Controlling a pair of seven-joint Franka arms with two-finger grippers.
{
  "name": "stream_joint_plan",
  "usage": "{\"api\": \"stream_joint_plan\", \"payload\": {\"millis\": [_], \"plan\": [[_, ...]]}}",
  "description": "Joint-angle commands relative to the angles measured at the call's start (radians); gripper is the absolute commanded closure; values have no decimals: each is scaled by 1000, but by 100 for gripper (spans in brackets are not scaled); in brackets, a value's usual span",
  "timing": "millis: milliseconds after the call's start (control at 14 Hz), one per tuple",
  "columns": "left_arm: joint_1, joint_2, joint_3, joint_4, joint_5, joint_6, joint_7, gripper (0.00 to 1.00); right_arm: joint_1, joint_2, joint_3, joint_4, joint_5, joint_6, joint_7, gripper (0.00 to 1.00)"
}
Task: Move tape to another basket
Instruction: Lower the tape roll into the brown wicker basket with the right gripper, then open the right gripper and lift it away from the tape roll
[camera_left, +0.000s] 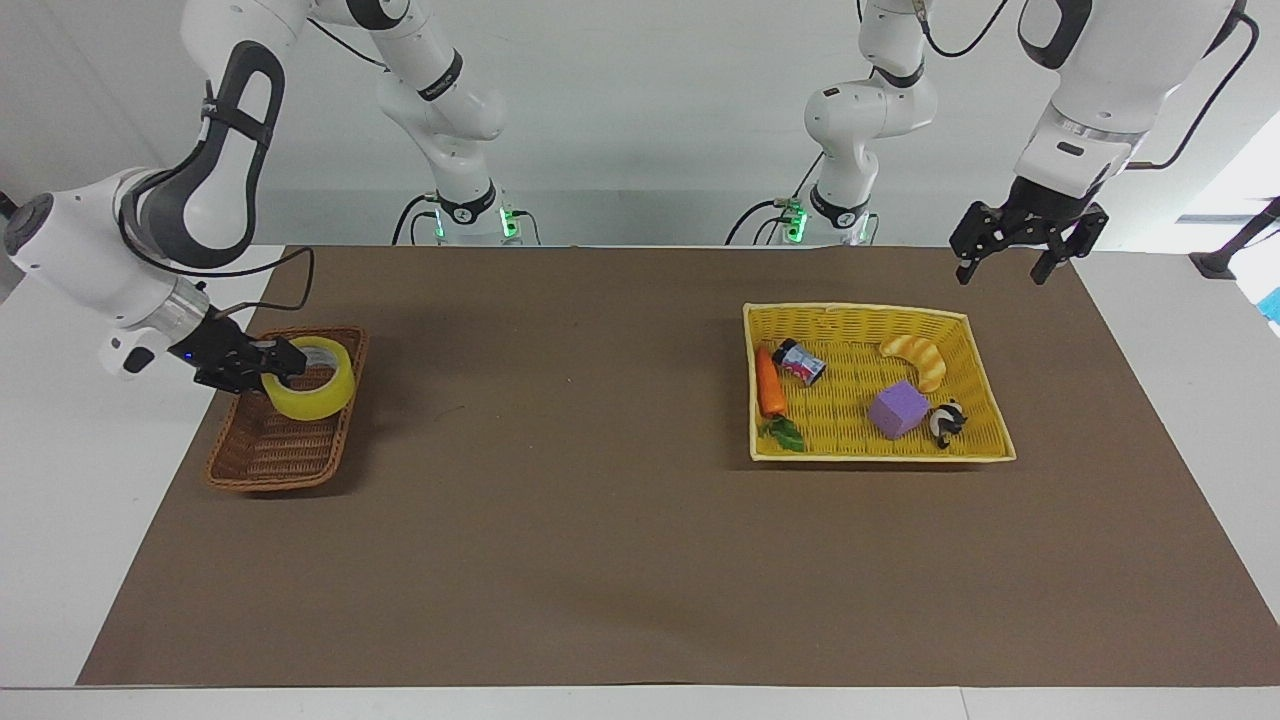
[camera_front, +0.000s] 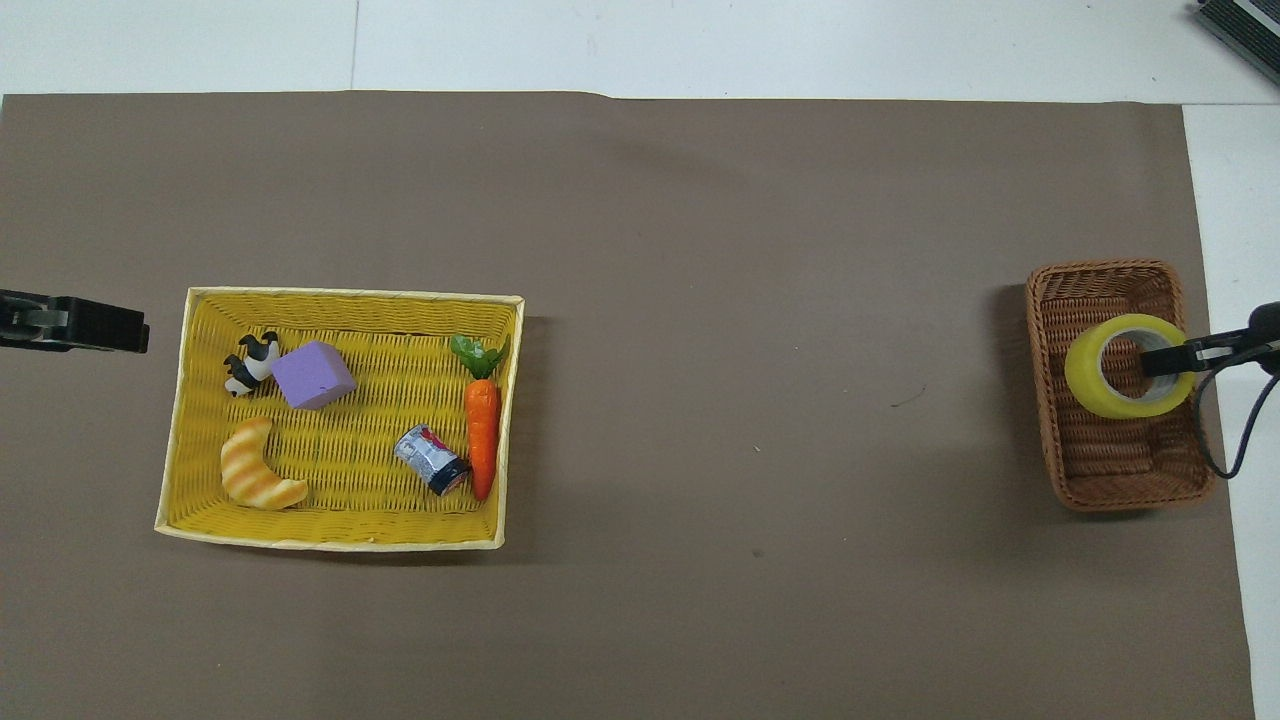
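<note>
Tape, a wide glossy yellow roll with a white cardboard core (camera_left: 312, 391), hangs tilted over the small brown wicker basket (camera_left: 262, 463), above its middle. The right gripper (camera_left: 283, 365) holds it, fingers pressed together on the roll's wall, one inside the core. By my reading this is the placing step: the roll is over the basket but not yet released. Next it should be lowered until it rests on the weave, then the fingers opened and drawn clear of the core without dragging it. The large bright yellow woven basket (camera_left: 862, 317) toward the left arm's end keeps its toys. The left gripper (camera_left: 1011, 251), jaws spread and empty, waits above the table beside that basket.
</note>
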Motion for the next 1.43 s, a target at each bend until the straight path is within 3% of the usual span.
{"api": "stream_joint_plan", "payload": {"millis": [0,357,500,571,714,786,857,1071,1214,1357], "plan": [[34,0,-7,6,11,-33,15,0,1,14,15,6,-9,38,-10,100],[37,0,-9,6,-5,-41,15,0,4,40,15,1,-9,56,-8,98],[40,3,-7,10,-25,-50,13,0,4,43,15,-14,-11,78,-10,58],[40,3,-7,10,-25,-53,13,0,6,43,15,-17,-12,89,-10,44],[41,6,-7,22,-25,-81,15,0,12,45,15,-17,-31,98,-10,24],[41,13,-6,32,-27,-84,15,0,12,46,15,-16,-34,98,-13,6],[43,19,-7,41,-27,-87,15,0,10,48,16,-10,-34,95,-13,0],[-4,46,32,77,-15,-111,15,0,22,37,26,22,-20,97,30,0],[-172,71,177,119,14,-148,15,0,96,-7,21,47,-51,95,190,0],[-308,69,305,131,19,-155,27,0,165,-56,27,68,-179,91,358,0]]}}
